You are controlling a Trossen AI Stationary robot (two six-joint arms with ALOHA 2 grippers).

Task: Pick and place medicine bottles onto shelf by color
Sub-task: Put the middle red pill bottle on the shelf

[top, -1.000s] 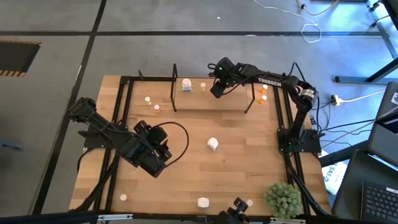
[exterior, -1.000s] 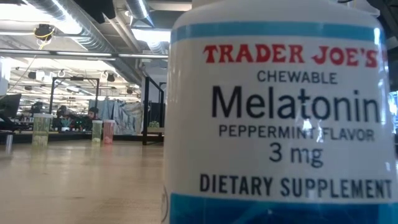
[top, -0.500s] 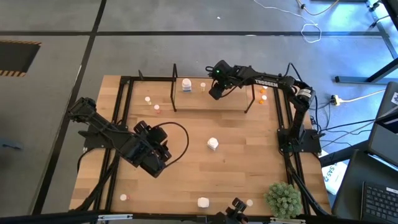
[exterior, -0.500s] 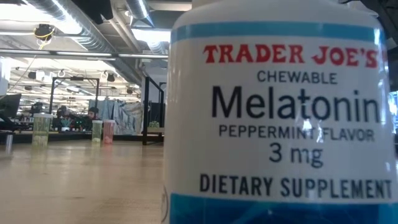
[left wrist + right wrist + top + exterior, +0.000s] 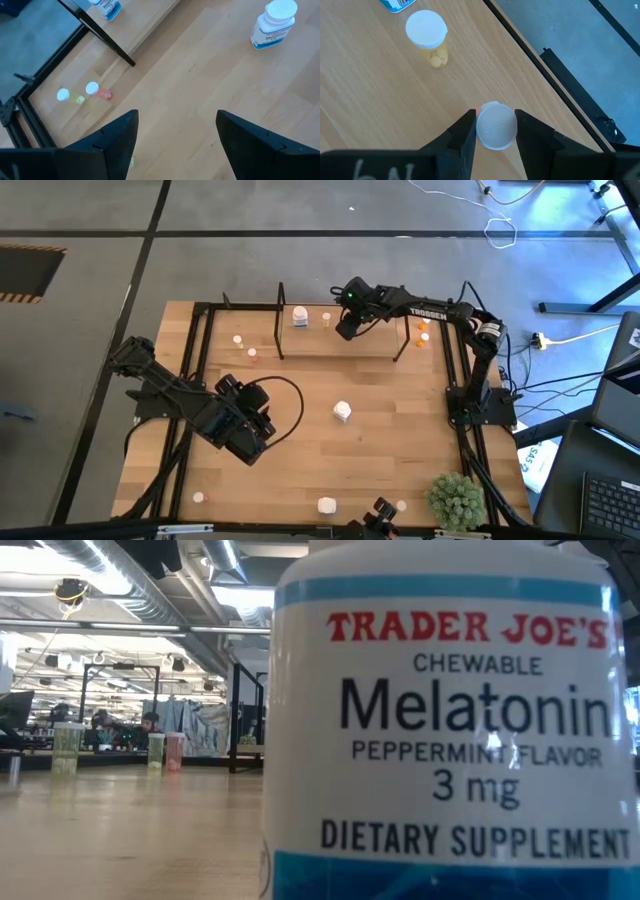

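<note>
While the left arm waits over the left half of the table, the high view shows the right arm stretched across the far edge, its right gripper [image 5: 346, 323] hanging over the shelf [image 5: 340, 350] just beside a small cream bottle [image 5: 326, 319]. A chunky white bottle [image 5: 300, 316] stands on the shelf to the left of that one, and orange bottles [image 5: 424, 332] sit near the shelf's right end frame. Two small bottles [image 5: 245, 347] stand on the table left of the shelf, another white bottle [image 5: 342, 412] stands mid-table, and more rest along the near edge [image 5: 327, 505], close to a green plant [image 5: 456, 498]. The left gripper [image 5: 245, 442] hovers well apart from all of them.

At table height, a white melatonin bottle [image 5: 450, 730] fills most of the low view, with a few distant cups [image 5: 68, 747] and the room behind; part of an arm shows at the top edge.

From the left wrist, the left gripper's fingers [image 5: 117, 137] stand wide apart over bare wood, holding nothing. Beyond them stand a yellow and a pink bottle [image 5: 92, 91], a little apart, and a white bottle [image 5: 272, 22] stands upright farther off.

From the right wrist, the right gripper's fingers [image 5: 465, 135] are clamped on a small white-capped bottle [image 5: 495, 127] above the pale shelf board, with the cream bottle [image 5: 429, 37] standing nearby.
</note>
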